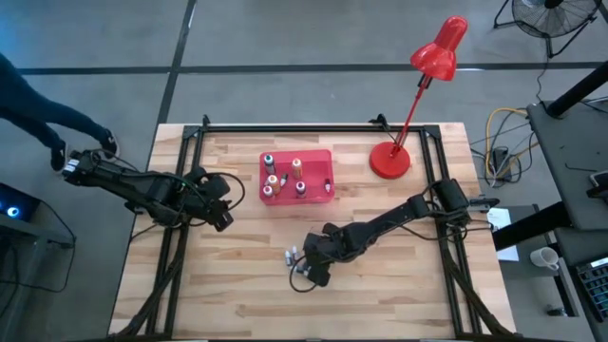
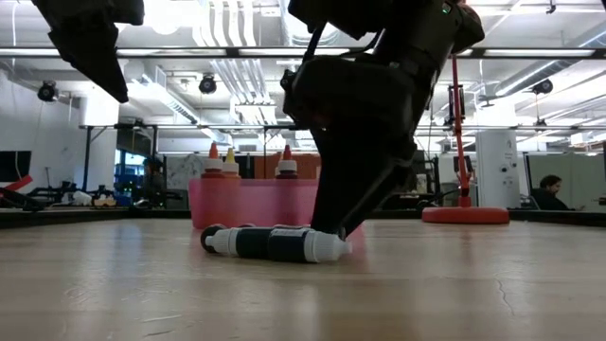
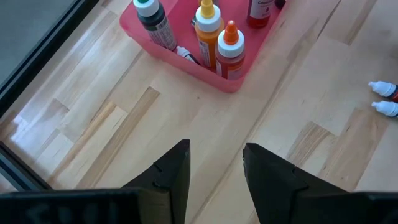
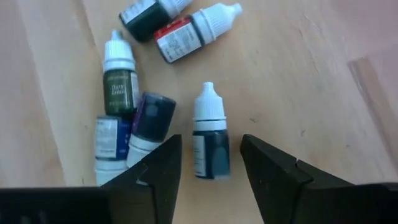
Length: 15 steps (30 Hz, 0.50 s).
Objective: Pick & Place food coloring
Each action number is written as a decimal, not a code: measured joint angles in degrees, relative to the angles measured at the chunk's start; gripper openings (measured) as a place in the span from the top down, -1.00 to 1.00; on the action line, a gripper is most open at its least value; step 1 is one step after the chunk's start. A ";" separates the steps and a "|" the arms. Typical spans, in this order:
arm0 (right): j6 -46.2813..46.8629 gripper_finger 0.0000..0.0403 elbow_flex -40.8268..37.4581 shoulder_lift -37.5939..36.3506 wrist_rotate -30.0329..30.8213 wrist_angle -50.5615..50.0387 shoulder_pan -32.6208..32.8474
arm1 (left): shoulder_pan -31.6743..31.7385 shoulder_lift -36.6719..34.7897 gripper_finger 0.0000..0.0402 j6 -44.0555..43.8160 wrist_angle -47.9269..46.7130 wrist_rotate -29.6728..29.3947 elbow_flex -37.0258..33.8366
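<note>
- Pale wooden table (image 1: 399, 285) carries everything; wide bare planks lie along its near edge and both near corners.
- Red desk lamp (image 1: 390, 160) stands by the far right corner, clear of both arms.
- Pink tray (image 1: 323, 160) sits toward the middle of the far edge, with several upright food coloring bottles (image 3: 230, 50) inside, orange and dark-bodied.
- Left gripper (image 3: 214, 165) hovers just off the tray's left side, fingers spread and empty.
- Right gripper (image 4: 210, 158) is low over the table's middle, fingers parted on either side of a dark white-capped bottle (image 4: 209, 134), not clamped.
- Loose bottles (image 4: 134, 102) lie clustered just beside it, crowding one finger.
</note>
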 joint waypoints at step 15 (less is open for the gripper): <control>-3.09 0.66 -0.03 -0.06 0.81 -0.34 -1.41 | 0.02 0.02 0.39 -0.62 0.00 0.00 -0.01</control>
